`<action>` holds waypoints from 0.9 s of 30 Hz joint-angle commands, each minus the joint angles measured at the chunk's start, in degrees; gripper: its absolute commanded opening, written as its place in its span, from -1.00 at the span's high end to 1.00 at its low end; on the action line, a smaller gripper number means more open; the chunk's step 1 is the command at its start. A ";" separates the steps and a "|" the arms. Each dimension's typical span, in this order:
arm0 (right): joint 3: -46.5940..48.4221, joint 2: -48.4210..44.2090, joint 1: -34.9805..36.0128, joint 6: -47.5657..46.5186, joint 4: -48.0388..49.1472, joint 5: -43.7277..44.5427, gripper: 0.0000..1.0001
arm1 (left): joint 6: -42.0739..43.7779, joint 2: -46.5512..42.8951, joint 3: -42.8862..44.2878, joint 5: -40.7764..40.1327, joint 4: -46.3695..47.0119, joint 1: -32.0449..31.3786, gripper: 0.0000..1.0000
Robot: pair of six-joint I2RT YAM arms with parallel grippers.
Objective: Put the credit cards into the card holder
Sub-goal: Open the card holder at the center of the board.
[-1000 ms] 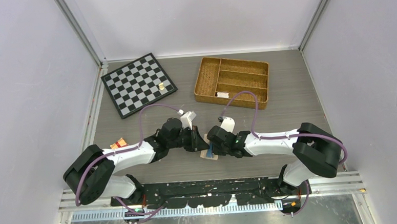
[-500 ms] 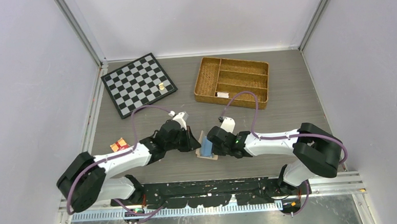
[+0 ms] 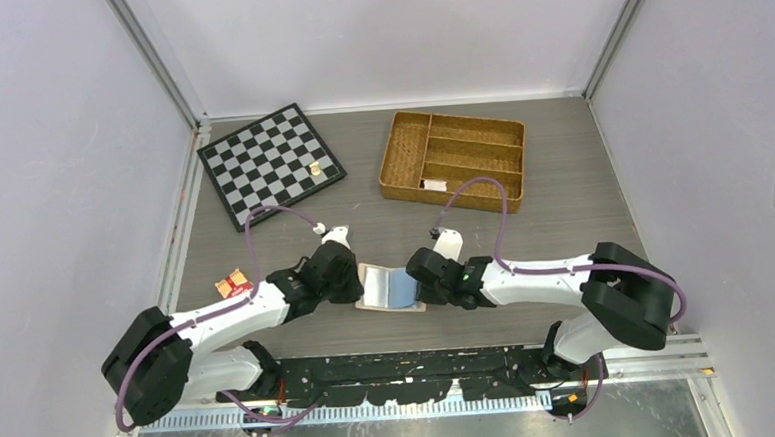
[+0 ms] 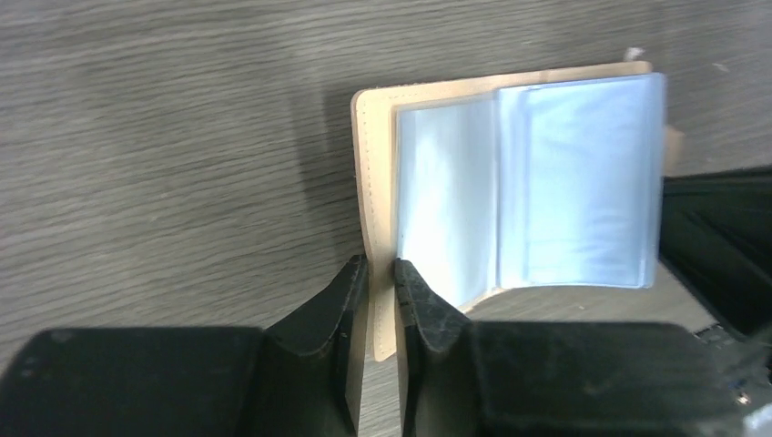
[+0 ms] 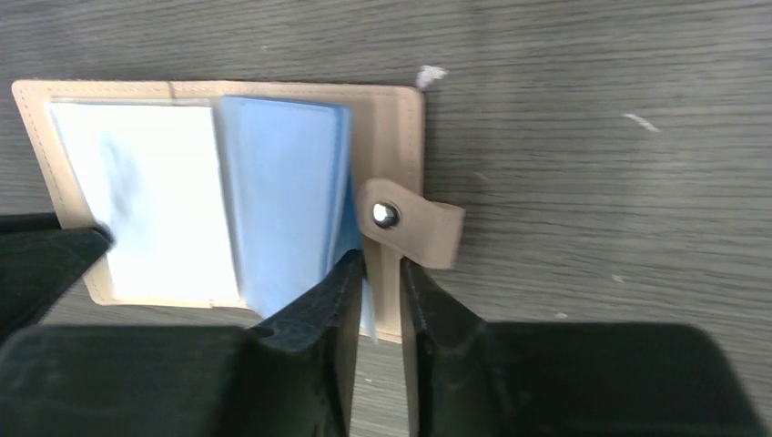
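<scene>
Beige leather showed from above: the card holder lay open on the table between the left gripper and the right gripper, well apart from the wicker tray. From the left wrist, the left gripper pinched the card holder by its left cover edge, beside the clear sleeves. From the right wrist, the right gripper pinched the opposite cover edge, just below the snap tab.

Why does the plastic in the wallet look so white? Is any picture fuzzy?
Right wrist view: glare washes the left sleeve of the card holder nearly white. Left wrist view: the right edge of the sleeves looks smeared, and a shadow darkens the table beside the card holder. Top view: soft, even light.
</scene>
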 commanded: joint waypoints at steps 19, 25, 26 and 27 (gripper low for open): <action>3.82 -23.82 -15.50 -15.63 -20.63 -1.98 -0.37 | 7.53 -5.78 12.34 -3.86 -16.56 0.40 -0.52; 11.73 -21.64 -23.39 -24.47 -26.34 -5.11 -0.58 | 7.59 -2.80 16.31 9.54 -9.05 0.40 -0.54; 12.69 -21.00 -24.36 -25.53 -26.71 -5.97 -0.63 | 7.46 -2.18 16.94 10.91 -8.10 0.39 -0.54; 13.49 -20.28 -24.95 -26.05 -26.81 -7.22 -0.66 | 7.18 -1.51 17.42 11.79 -7.18 0.40 -0.54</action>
